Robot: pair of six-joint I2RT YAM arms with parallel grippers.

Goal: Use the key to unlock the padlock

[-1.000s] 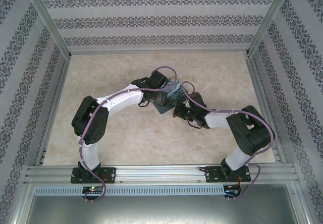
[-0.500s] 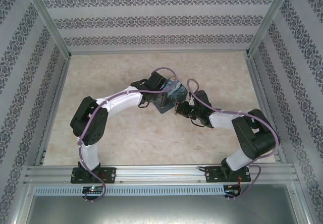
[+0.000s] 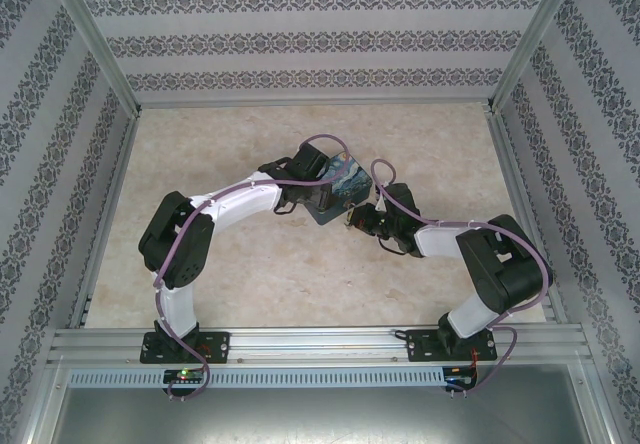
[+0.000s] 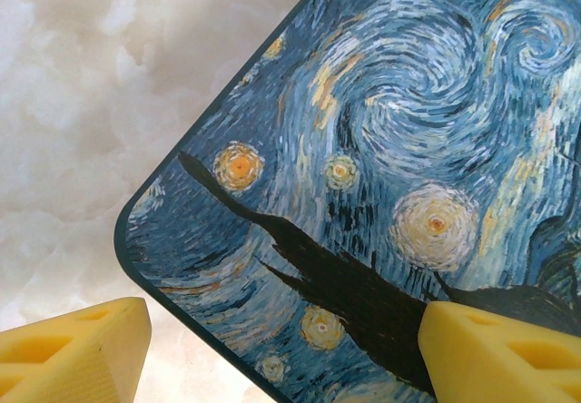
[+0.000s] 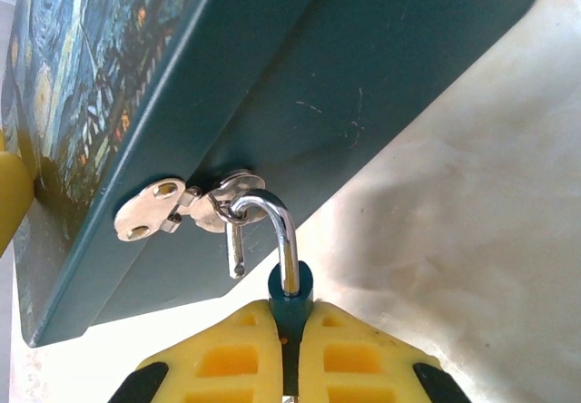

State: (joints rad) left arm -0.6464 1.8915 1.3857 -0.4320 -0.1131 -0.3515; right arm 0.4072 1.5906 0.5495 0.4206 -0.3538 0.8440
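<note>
Right arm (image 3: 440, 236) shifted, padlock (image 5: 290, 298) between jaws (shackle (image 5: 282, 230) open)

left tool (image 4: 286, 353) fingers apart | right tool (image 5: 290, 348) fingers clamped | both elbows bent, reaching inward

Two arms, left arm (image 3: 242, 200) and right arm (image 3: 442, 238): smooth white link shells, chunky black joint housings. Thin purple cables (image 3: 322, 137) run along both. Black base plates (image 3: 185, 346). Left gripper (image 4: 281, 348): pale yellow blocky fingers (image 4: 77, 353), recessed pockets. Right gripper (image 5: 289, 317): same yellow fingers (image 5: 222, 358), black patches at outer edges.
</note>
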